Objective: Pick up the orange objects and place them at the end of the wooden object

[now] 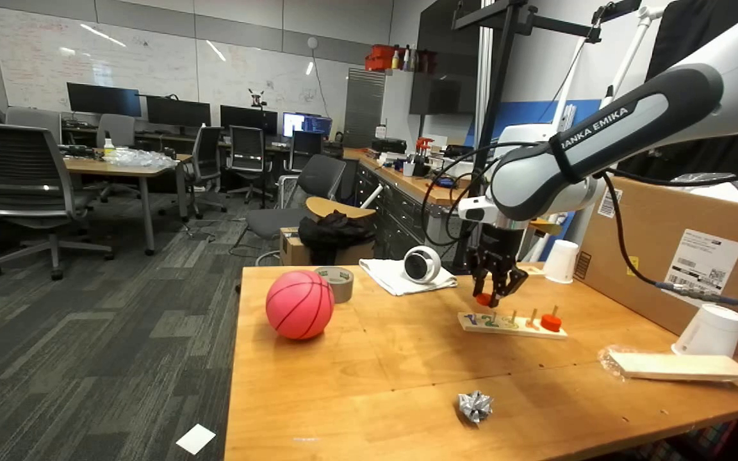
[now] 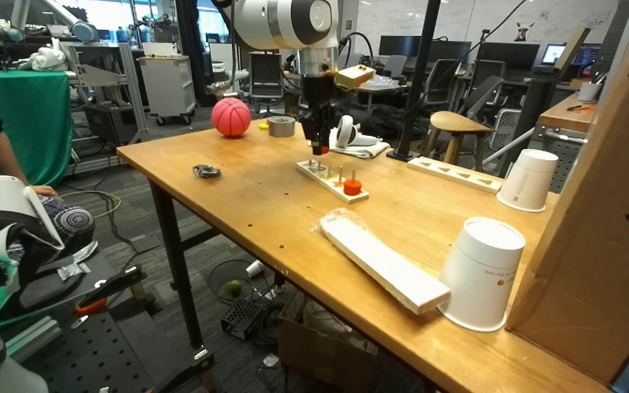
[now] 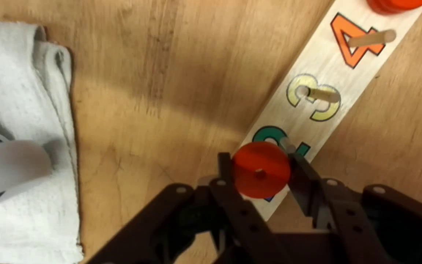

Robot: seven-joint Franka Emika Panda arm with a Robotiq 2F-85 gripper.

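Disc (image 3: 264,165) in fingers (image 3: 303,183), clear of board (image 1: 512,328)

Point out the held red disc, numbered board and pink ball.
Held red disc (image 3: 262,162), wrist view: flat face, beside its hole.
Numbered board (image 3: 330,70), wrist view: bare wood between 3 and 4.
Pink ball (image 1: 300,305), in an exterior view: middle of its visible side.

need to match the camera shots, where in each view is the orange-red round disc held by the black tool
In an exterior view: the orange-red round disc is right of and below centre.
In an exterior view: the disc is a little above centre.
In the wrist view: the disc is right of and below centre, gripped by the black tool.
Shared landmark: the pale rectangular wooden board with upright pegs.
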